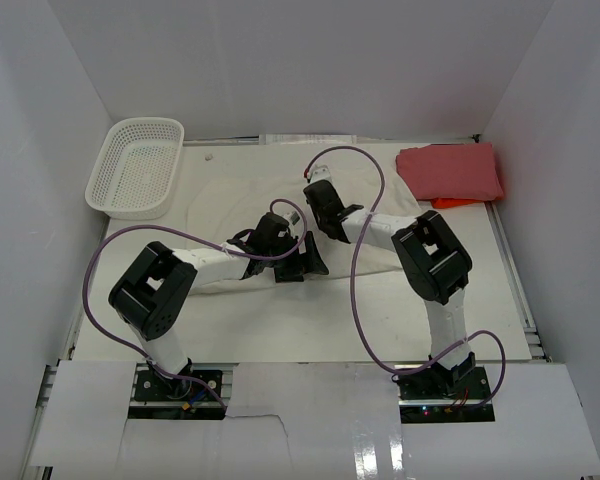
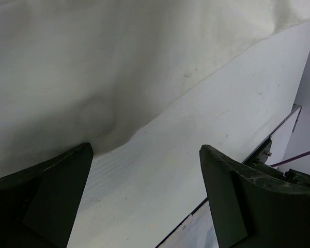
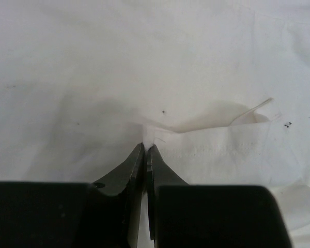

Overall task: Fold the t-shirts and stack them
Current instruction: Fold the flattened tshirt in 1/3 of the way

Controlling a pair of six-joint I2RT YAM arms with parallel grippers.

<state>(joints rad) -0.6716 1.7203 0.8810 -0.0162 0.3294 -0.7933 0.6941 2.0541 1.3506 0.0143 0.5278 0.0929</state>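
Top external view: cream shirt (image 1: 220, 205) lies long left-to-right — left gripper (image 2: 144, 199) spread, straddling its near edge; right gripper (image 3: 146, 148) pressed together at a fold beyond.

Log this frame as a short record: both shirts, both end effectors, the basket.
cream-white t-shirt: spread out mid-table, not yet folded
red t-shirt: folded, far right corner
left end effector: open, holding nothing, low over the cream-white t-shirt's edge
right end effector: shut, apparently pinching a fold of the cream-white t-shirt
basket: white mesh, far left corner
stacked: no, the shirts lie apart
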